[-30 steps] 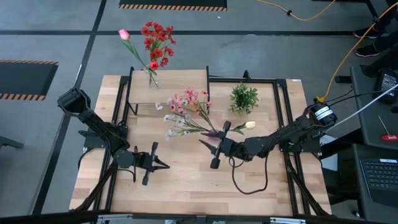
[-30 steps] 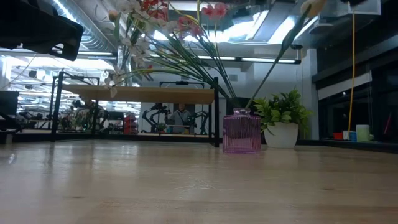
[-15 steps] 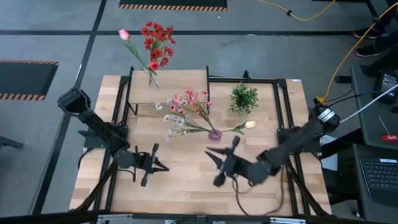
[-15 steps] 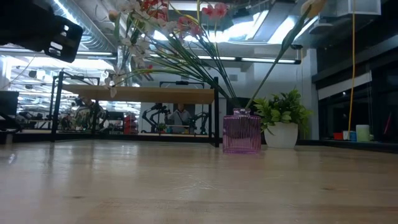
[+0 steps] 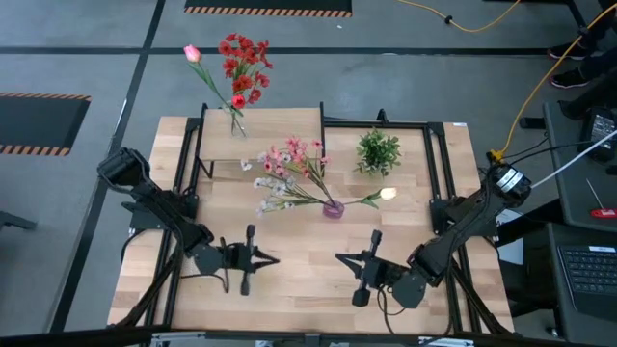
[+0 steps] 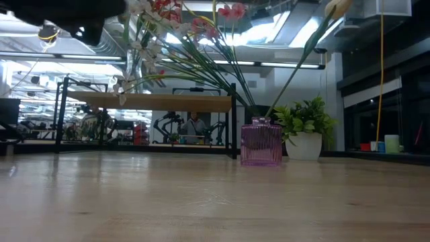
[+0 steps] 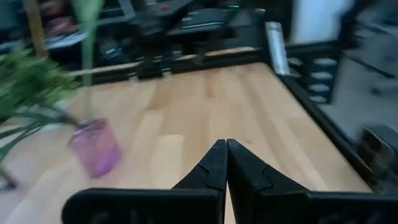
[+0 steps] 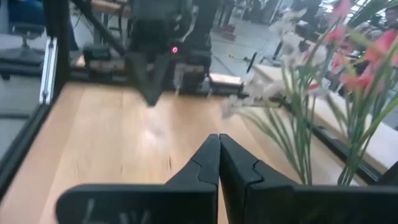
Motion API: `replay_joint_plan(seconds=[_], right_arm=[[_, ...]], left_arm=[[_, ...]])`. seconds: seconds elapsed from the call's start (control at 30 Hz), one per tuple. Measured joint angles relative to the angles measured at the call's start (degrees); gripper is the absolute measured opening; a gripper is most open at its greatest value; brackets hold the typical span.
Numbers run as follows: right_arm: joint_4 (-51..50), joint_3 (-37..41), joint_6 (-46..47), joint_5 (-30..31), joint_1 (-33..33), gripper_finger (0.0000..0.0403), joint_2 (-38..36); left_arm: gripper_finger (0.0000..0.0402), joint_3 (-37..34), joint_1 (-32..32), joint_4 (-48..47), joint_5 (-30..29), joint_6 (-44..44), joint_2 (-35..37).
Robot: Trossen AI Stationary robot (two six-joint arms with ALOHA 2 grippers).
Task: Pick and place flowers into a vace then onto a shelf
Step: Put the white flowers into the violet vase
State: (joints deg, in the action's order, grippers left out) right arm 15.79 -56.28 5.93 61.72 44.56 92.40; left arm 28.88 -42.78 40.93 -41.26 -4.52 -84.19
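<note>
A purple vase stands on the table's middle and holds flowers: pink blossoms, pale sprigs and a cream tulip. It also shows in the low view and, blurred, in the left wrist view. On the shelf at the back, red flowers and a pink tulip stand in a clear vase. My left gripper is shut and points toward the table's right. My right gripper is shut and points toward the left. Both hover near the front, touching nothing.
A bushy green plant in a white pot stands at the back right, next to the shelf's black frame. Bare tabletop lies between and in front of the two grippers. The two fingertips face each other a short way apart.
My right gripper has drawn back from the purple vase toward the table's near edge, swung round toward the left, and shut its fingers. The vase with its flowers stays upright where it was. My left gripper has moved a little toward the right, still shut.
</note>
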Motion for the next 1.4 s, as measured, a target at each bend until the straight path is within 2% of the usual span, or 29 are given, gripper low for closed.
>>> replay_joint_plan(seconds=[0.13,0.37,0.47,0.77,0.87,1.1,1.3,1.4], right_arm=[[-0.2,1.7,1.8,-0.4,-0.1,0.0006,0.0],[-0.7,2.3,2.8,-0.4,-0.2,0.0007,0.0],[-0.8,2.3,2.8,-0.4,-0.2,0.0012,0.0],[-1.2,2.3,2.8,-0.4,-0.2,0.0013,0.0],[-1.5,2.3,2.6,-0.4,-0.2,0.0014,0.0],[-1.5,2.3,2.6,-0.4,-0.2,0.0014,0.0],[-1.5,2.3,2.6,-0.4,-0.2,0.0014,0.0],[-1.5,2.3,2.6,-0.4,-0.2,0.0014,0.0]], left_arm=[[0.0001,3.0,2.3,0.1,-5.1,-6.6,-3.5],[0.0016,7.1,6.2,0.0,-3.6,-10.3,-12.3],[0.002,8.5,7.3,0.1,-5.4,-9.7,-15.0],[0.0025,10.5,10.6,8.7,-18.4,-12.6,-21.0],[0.0033,10.5,11.7,10.3,-20.2,-14.1,-22.5],[0.0081,10.5,15.4,11.3,-20.1,-15.9,-23.0],[0.0135,10.5,18.1,11.7,-15.5,-17.2,-23.0],[0.016,10.4,19.5,13.4,-15.6,-17.7,-23.0]])
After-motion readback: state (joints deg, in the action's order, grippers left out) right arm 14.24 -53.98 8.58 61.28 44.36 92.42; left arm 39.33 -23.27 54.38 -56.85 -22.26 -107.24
